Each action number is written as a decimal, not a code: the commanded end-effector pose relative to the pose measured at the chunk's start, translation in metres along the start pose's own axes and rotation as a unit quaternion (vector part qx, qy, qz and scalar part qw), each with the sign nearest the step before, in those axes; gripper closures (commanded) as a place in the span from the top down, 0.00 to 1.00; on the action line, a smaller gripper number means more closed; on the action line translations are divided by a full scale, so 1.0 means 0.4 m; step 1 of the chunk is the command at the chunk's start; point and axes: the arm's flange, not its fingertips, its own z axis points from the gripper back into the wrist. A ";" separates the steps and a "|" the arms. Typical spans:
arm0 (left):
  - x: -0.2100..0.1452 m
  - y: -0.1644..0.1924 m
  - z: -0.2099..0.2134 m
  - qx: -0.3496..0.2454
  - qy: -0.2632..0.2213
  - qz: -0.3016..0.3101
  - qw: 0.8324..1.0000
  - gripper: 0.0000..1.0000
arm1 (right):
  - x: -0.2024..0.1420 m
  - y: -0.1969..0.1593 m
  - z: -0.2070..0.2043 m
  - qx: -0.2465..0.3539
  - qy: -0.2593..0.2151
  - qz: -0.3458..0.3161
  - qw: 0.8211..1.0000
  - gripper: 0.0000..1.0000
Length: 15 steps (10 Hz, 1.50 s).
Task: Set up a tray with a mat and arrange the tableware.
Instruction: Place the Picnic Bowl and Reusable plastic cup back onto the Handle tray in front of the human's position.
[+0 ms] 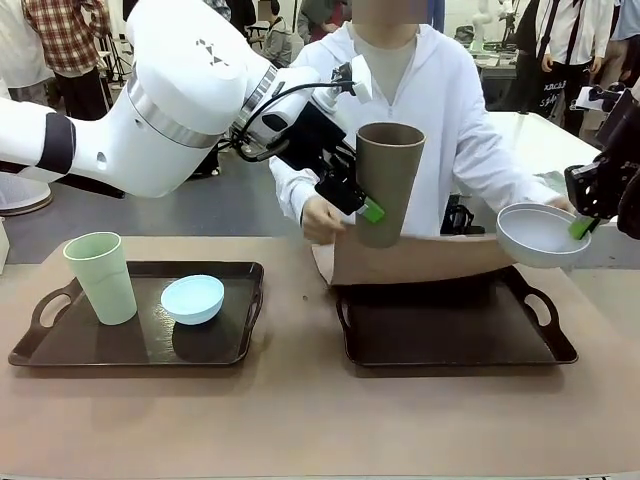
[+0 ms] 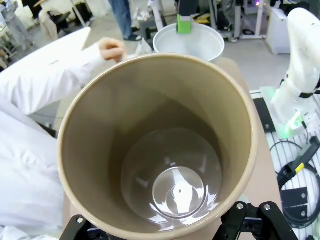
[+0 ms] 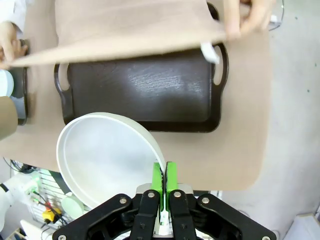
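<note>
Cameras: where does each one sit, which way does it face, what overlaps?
Front view: fixed between the arms, faces the person across the table; left gripper holds brown cup, right gripper whitish bowl.
Left wrist view: looks down into the cup; own fingers at bottom edge.
Right wrist view: looks down on tray and mat; own gripper pinches the bowl.
Shared: the bowl, in all three.
</note>
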 end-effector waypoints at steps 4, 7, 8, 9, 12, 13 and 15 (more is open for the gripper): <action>0.004 0.003 0.001 0.003 0.001 -0.008 1.000 0.26 | -0.002 0.000 0.001 -0.001 0.000 -0.001 1.000 0.00; 0.004 0.003 0.001 0.003 0.001 -0.008 1.000 0.26 | -0.002 0.000 0.001 -0.001 0.000 -0.001 1.000 0.00; 0.004 0.003 0.001 0.003 0.001 -0.008 1.000 0.26 | -0.002 0.000 0.001 -0.001 0.000 -0.001 1.000 0.00; 0.004 0.003 0.001 0.003 0.001 -0.008 1.000 0.26 | -0.002 0.000 0.001 -0.001 0.000 -0.001 1.000 0.00; 0.004 0.003 0.001 0.003 0.001 -0.008 1.000 0.26 | -0.002 0.000 0.001 -0.001 0.000 -0.001 1.000 0.00; 0.004 0.003 0.001 0.003 0.001 -0.008 1.000 0.26 | -0.002 0.000 0.001 -0.001 0.000 -0.001 1.000 0.00; 0.004 0.003 0.001 0.003 0.001 -0.008 1.000 0.26 | -0.002 0.000 0.001 -0.001 0.000 -0.001 1.000 0.00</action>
